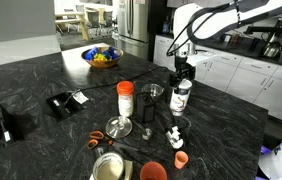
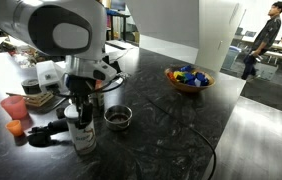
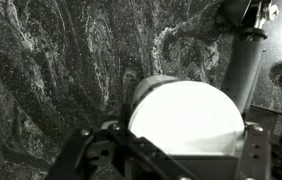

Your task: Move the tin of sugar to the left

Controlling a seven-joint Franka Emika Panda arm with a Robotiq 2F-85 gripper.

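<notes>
The tin of sugar is a tall white canister with dark label marks, standing on the black marble counter. It also shows in the other exterior view. My gripper comes down from above, with its fingers on either side of the tin's upper part. In the wrist view the tin's round top looks bright white and fills the gap between the two fingers. The fingers appear closed against its sides.
A white container with an orange lid and a metal bowl stand just beside the tin. Orange and red cups, a shallow silvery tin and small utensils lie nearer the front. A bowl of colourful blocks sits farther back.
</notes>
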